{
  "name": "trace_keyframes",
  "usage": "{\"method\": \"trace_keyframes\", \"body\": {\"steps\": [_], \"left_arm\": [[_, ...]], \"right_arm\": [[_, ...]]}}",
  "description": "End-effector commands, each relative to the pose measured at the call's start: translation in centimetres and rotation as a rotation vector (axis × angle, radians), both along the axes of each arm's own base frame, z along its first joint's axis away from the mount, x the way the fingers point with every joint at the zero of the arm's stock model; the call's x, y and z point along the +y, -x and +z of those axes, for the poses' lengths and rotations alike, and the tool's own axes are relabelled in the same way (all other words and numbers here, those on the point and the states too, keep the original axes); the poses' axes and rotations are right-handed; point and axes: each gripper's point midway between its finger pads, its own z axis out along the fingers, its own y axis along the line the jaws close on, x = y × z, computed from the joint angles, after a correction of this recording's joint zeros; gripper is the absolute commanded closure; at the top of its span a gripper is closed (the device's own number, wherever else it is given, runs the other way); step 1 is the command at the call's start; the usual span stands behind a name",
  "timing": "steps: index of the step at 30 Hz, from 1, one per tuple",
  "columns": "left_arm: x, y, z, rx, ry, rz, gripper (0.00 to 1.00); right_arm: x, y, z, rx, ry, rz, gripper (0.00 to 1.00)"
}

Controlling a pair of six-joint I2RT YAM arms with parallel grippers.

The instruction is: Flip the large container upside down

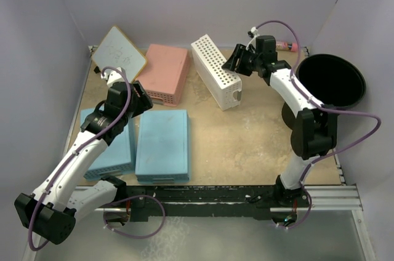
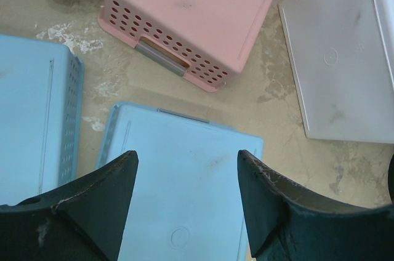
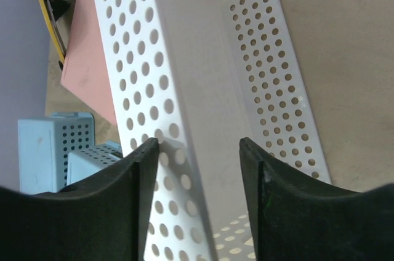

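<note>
1. Two sets of jaws stand parted and empty: the left gripper (image 2: 188,162) over a flat blue plastic basket (image 2: 184,193), the right gripper (image 3: 198,150) over a white perforated rectangular basket (image 3: 197,88).
2. Mouth-up, the big round black plastic tub (image 1: 345,88) stands at the table's (image 1: 246,144) right edge.
3. Bare tabletop lies between them.

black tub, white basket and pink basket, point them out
black tub (image 1: 332,79), top external view, dark interior.
white basket (image 1: 215,71), top external view, perforated side.
pink basket (image 1: 163,71), top external view, flat upturned base.
</note>
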Motion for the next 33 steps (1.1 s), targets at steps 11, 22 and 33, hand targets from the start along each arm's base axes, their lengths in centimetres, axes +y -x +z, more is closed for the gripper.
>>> {"method": "trace_keyframes", "body": {"steps": [11, 22, 33], "left_arm": [[-0.1, -0.4, 0.8, -0.047, -0.001, -0.013, 0.37], [-0.1, -0.4, 0.6, -0.042, -0.003, -0.015, 0.37], [-0.3, -0.4, 0.8, -0.045, 0.003, -0.022, 0.37]], "right_arm": [[-1.4, 0.0, 3.2, -0.092, 0.061, -0.061, 0.57], [-2.2, 0.1, 4.1, -0.109, 0.089, -0.092, 0.42], [-2.1, -1.2, 5.2, -0.147, 0.116, -0.079, 0.47]]}}
